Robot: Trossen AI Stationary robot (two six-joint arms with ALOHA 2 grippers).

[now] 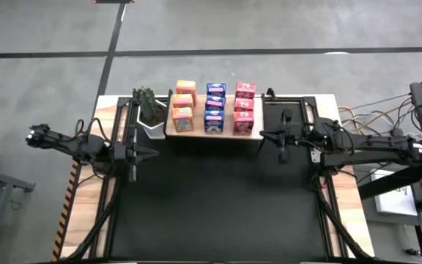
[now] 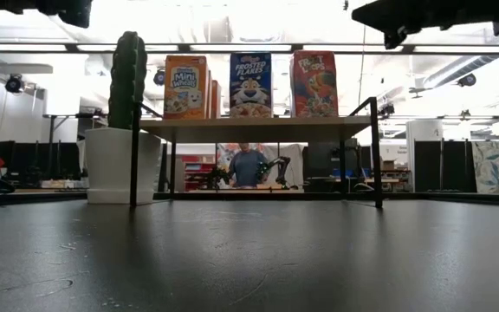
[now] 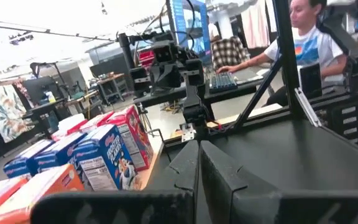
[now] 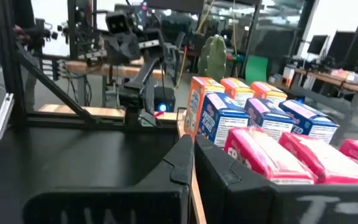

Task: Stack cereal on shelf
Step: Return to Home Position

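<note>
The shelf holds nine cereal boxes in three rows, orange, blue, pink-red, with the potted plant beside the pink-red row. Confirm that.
One error: the high view shows the potted plant beside the orange row, not the pink-red row. The rest stands: nine boxes in three rows on the shelf.

Shelf [image 1: 198,134]: raised light wooden board at the table's far edge. Nine boxes stand upright on it in three rows: orange boxes [image 1: 183,106] left, blue boxes [image 1: 215,108] centre, pink-red boxes [image 1: 244,108] right.

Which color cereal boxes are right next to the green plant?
The orange boxes: their row stands beside the potted plant. The blue boxes are in the middle, the pink-red boxes farthest away.
</note>
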